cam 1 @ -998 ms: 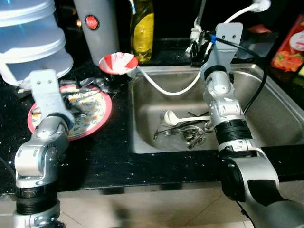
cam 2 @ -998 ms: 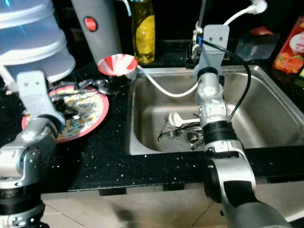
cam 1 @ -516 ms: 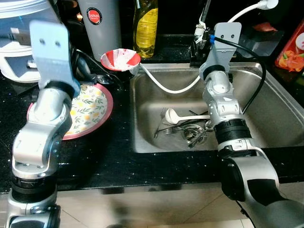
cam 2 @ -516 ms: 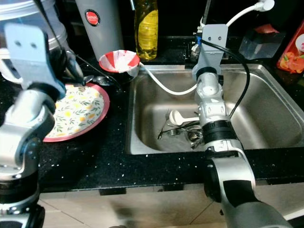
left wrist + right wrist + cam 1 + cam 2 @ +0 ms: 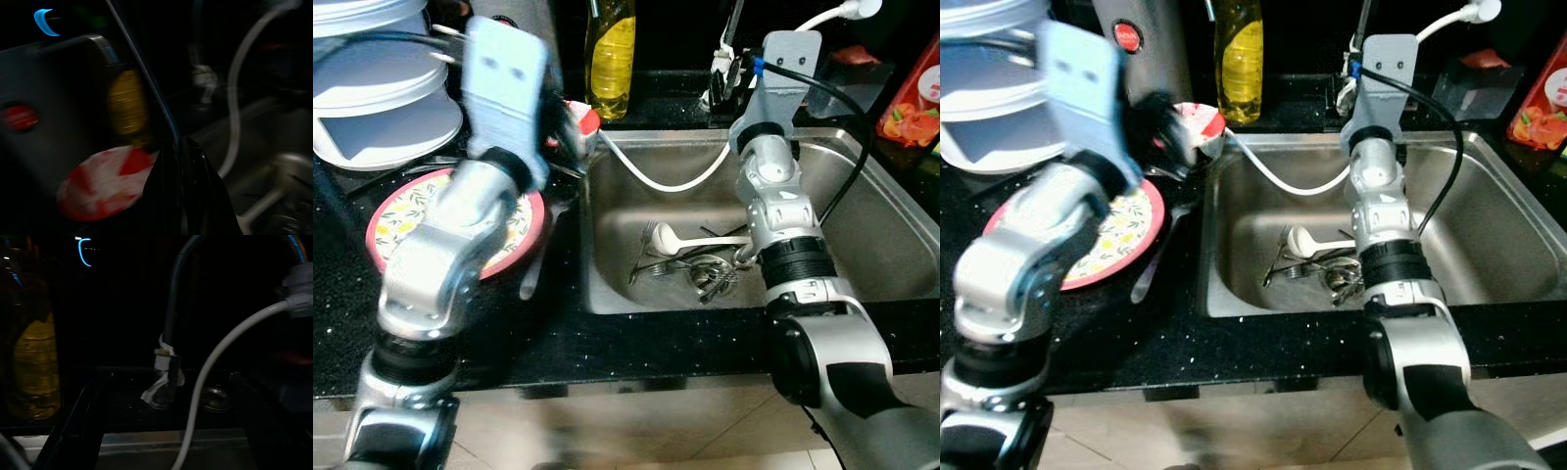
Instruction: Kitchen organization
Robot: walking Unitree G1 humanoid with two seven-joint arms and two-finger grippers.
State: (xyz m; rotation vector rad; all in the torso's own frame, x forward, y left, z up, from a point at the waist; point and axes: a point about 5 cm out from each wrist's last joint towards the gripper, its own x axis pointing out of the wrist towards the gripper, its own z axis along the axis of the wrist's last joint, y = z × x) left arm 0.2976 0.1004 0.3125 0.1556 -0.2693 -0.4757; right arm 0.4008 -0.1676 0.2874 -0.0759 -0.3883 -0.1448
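Observation:
My left arm is raised over the floral plate with a red rim (image 5: 396, 211) on the black counter. Its gripper (image 5: 183, 196) hangs blurred just before the red-and-white bowl (image 5: 1203, 122) at the sink's back left corner. In the left wrist view the two black fingers lie pressed together with a thin metal utensil between them. My right arm reaches over the steel sink (image 5: 871, 206), and its gripper (image 5: 722, 86) is up at the tap (image 5: 168, 333) behind the basin. A heap of cutlery with a white ladle (image 5: 690, 269) lies in the sink.
A white hose (image 5: 656, 181) loops from the bowl's side across the sink to the tap. A yellow soap bottle (image 5: 610, 59) and a grey flask (image 5: 1141, 49) stand at the back. White stacked containers (image 5: 382, 88) stand at the back left, a red packet (image 5: 915, 98) at the far right.
My left arm has risen from the plate's near side and swung right and forward, up to the red-and-white bowl. The right arm has hardly moved.

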